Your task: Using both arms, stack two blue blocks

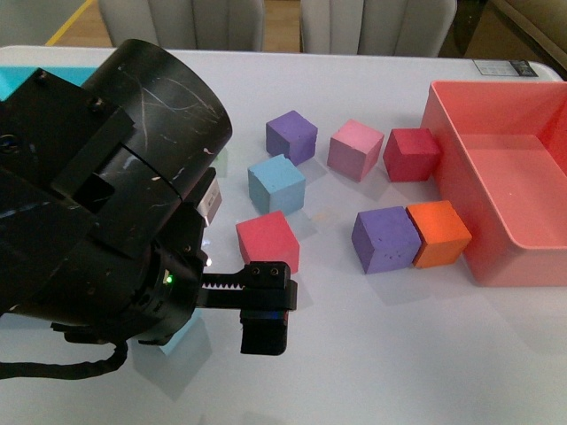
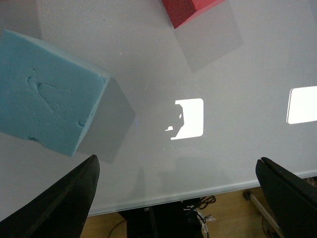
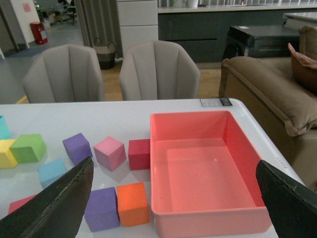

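One blue block (image 1: pixel 276 183) (image 3: pixel 51 171) sits on the white table (image 1: pixel 372 354) behind a red cube (image 1: pixel 267 241). A second blue block (image 2: pixel 47 91) lies close to the table's front edge; in the front view only its corner (image 1: pixel 180 341) shows under my bulky black left arm (image 1: pixel 106 186). My left gripper (image 2: pixel 178 198) hangs open over the bare table edge, and this block sits just beside one of its fingers (image 2: pixel 64 198), apart from it. One toothed finger (image 1: pixel 264 329) shows in the front view. My right gripper (image 3: pixel 173 208) is open, high above the table, holding nothing.
A pink bin (image 1: pixel 461 204) (image 3: pixel 237 134) stands at the right. Purple (image 1: pixel 291 135), pink (image 1: pixel 355 149), dark red (image 1: pixel 410 153), purple (image 1: pixel 384 239) and orange (image 1: pixel 438 232) cubes lie mid-table. Green (image 3: pixel 28 147) and yellow (image 3: pixel 6 152) cubes and a teal bin (image 1: pixel 18 80) are at the left.
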`<state>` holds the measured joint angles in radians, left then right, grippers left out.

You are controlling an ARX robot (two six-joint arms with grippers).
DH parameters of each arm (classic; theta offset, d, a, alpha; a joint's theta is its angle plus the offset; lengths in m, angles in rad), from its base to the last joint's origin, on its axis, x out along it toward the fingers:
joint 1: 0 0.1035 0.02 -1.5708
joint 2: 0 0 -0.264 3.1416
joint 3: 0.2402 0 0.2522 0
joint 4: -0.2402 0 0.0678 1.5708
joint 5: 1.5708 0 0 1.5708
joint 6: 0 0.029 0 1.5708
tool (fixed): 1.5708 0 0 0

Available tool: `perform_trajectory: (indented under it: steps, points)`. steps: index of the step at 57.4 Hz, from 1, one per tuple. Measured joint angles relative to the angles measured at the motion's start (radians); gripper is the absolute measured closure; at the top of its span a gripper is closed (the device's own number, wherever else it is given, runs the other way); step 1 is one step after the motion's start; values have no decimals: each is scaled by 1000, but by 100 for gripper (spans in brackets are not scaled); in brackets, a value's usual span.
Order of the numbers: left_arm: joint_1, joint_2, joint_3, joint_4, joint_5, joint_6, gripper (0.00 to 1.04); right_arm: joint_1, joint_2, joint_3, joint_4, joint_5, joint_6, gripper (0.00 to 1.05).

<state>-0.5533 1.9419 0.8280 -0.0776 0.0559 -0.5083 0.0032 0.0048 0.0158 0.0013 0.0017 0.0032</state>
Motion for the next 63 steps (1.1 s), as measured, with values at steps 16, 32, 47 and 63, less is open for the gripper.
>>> perform_trajectory:
  steps: [16,32,47,63]
  points:
    - [68,23,64,-56,-72,-35,9,0,0,0,0,0,0,9]
    - [124,39,82,-99,-183,-13,9,0,0,0,0,0,0,9]
    - [163,84,117,-175,-172,-82,9,0,0,0,0,0,0,9]
    - [184,107,195,-227,-143,-212,9,0,0,0,0,0,0,9]
